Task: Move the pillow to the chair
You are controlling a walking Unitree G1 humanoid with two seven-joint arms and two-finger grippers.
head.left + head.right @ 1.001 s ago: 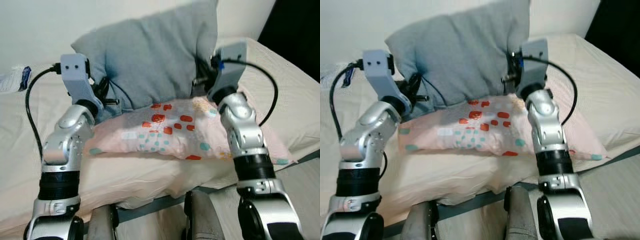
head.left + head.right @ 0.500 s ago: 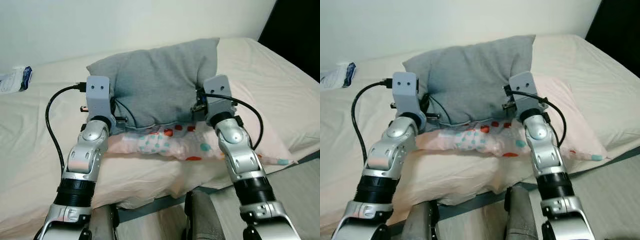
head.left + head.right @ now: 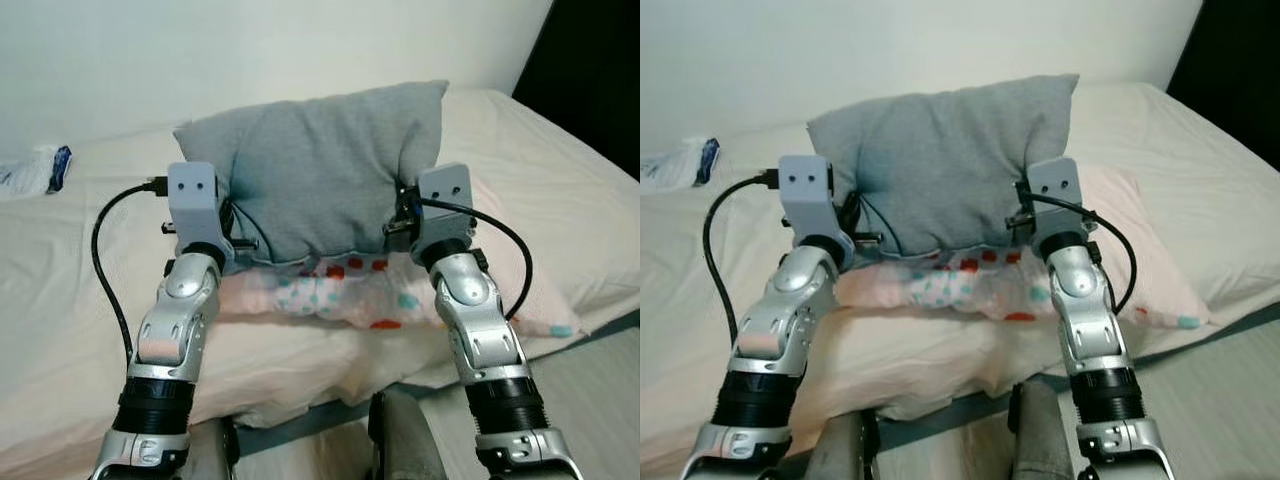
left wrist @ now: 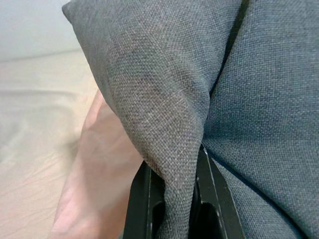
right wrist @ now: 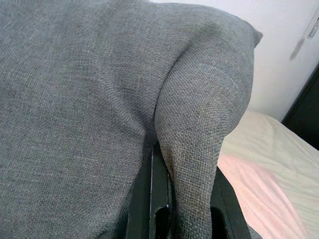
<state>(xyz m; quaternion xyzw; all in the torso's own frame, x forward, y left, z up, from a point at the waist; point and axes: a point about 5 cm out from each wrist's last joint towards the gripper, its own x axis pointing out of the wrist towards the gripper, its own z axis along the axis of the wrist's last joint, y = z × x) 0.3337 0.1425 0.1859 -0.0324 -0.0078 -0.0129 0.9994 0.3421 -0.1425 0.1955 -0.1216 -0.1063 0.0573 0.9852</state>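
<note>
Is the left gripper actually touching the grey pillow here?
Touching. The left wrist view shows a fold of the grey pillow pinched between the left gripper's two black fingers.

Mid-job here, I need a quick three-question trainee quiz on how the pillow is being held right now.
1. True or false: each gripper pinches a fold of the grey pillow.
2. What lies directly under it? A) pink patterned pillow B) chair C) floor
3. Fill in: the left gripper and right gripper grip its ____ sides.

Key: 1 true. 2 A, the pink patterned pillow on the bed. 3 opposite.
</note>
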